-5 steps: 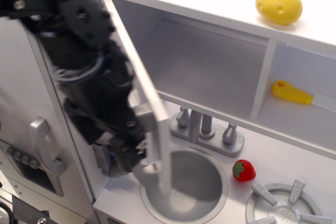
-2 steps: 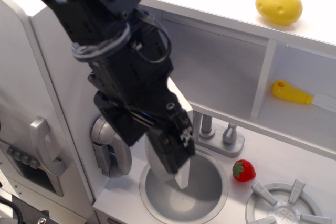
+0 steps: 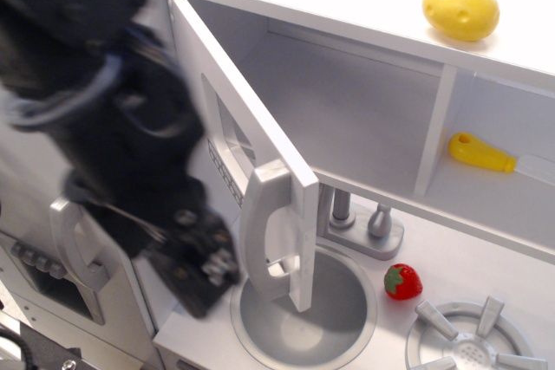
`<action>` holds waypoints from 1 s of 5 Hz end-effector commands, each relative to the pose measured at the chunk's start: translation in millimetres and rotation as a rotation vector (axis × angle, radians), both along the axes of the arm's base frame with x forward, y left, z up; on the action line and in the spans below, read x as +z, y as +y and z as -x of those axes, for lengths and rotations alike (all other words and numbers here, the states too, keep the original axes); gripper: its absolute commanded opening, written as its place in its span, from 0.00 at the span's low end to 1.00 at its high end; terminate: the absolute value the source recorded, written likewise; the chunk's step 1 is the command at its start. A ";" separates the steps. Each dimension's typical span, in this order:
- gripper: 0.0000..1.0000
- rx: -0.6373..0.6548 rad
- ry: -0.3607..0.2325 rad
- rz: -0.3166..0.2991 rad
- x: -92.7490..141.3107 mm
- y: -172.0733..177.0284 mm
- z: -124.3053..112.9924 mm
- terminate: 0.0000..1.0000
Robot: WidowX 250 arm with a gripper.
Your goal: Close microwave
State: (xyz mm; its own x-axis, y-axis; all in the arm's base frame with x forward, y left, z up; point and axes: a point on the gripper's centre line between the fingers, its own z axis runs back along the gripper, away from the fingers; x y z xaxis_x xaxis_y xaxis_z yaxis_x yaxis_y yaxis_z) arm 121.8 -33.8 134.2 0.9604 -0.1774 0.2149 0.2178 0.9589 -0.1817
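Observation:
The microwave (image 3: 347, 101) is a light-grey compartment under the top shelf, and its inside is bare. Its door (image 3: 251, 158) stands swung out toward me, hinged at the left. The grey window (image 3: 229, 130), a row of small buttons and the long grey handle (image 3: 264, 231) at its free edge all show. My black gripper (image 3: 198, 273) is blurred by motion. It hangs low, to the left of the door, right beside the handle and not touching it. The blur hides how its fingers stand.
A yellow toy potato (image 3: 460, 9) lies on the top shelf. A yellow-handled knife (image 3: 482, 153) lies in the right cubby. Below are a sink (image 3: 303, 314), a faucet (image 3: 342, 214), a strawberry (image 3: 403, 282) and a burner (image 3: 473, 344). A taller grey door with a curved handle (image 3: 74, 244) is at the left.
My arm has swung from in front of the microwave door back to its left side and higher. The door now shows fully and stands wide open.

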 end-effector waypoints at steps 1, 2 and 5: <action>1.00 0.253 -0.068 -0.128 -23.2 67.7 -40.7 0.00; 1.00 0.377 -0.082 -0.165 -26.5 82.0 -65.6 0.00; 1.00 0.334 -0.076 -0.104 -21.8 41.0 -100.9 0.00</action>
State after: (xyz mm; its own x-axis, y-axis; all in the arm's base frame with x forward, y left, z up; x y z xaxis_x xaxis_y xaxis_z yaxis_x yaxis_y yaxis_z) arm 222.4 6.5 98.6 0.9604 0.1197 0.2516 -0.1055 0.9920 -0.0691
